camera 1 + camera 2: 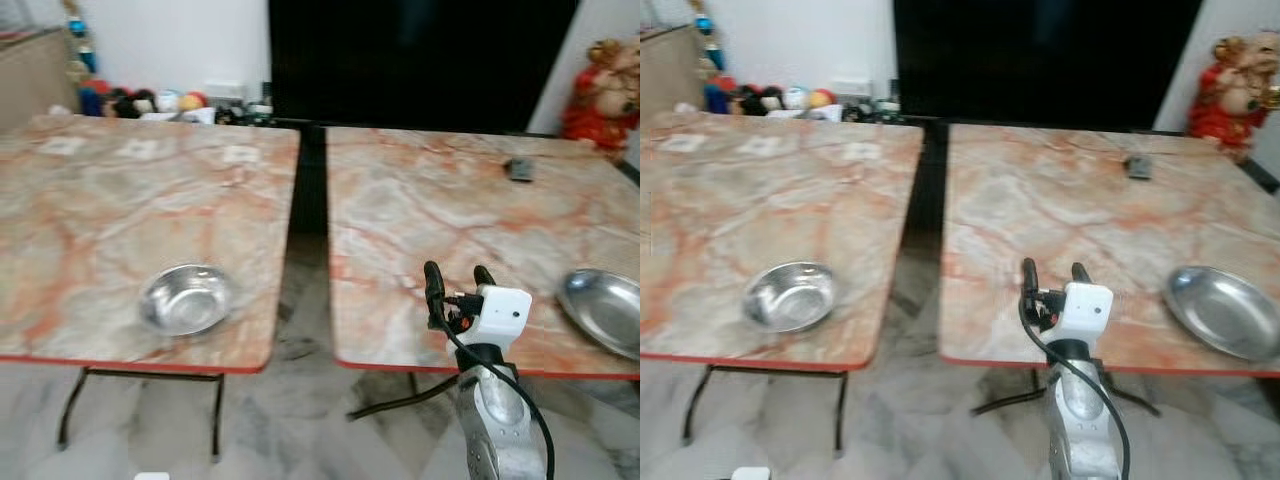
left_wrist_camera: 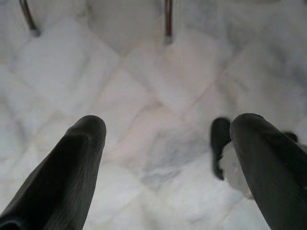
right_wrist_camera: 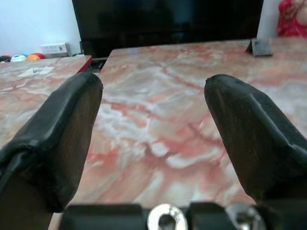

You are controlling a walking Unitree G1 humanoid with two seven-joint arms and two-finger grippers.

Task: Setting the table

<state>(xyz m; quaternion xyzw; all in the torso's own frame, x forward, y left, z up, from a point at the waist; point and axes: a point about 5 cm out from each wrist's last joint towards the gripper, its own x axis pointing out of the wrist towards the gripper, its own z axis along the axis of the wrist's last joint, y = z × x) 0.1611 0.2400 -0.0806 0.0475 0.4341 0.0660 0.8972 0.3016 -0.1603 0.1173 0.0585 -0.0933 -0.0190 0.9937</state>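
Two marble-patterned desks stand side by side. A steel bowl (image 1: 183, 298) sits near the front edge of the left desk (image 1: 120, 200); a steel plate (image 1: 605, 310) lies at the right desk's (image 1: 450, 210) near right edge. The right gripper (image 1: 458, 272), fingers apart and empty, hovers over that desk's front edge. The left gripper (image 2: 168, 143), fingers apart, hangs above the floor (image 2: 144, 72).

Head stereo pair down over two tables (image 1: 400, 200); left wrist floorward, right wrist tableward.
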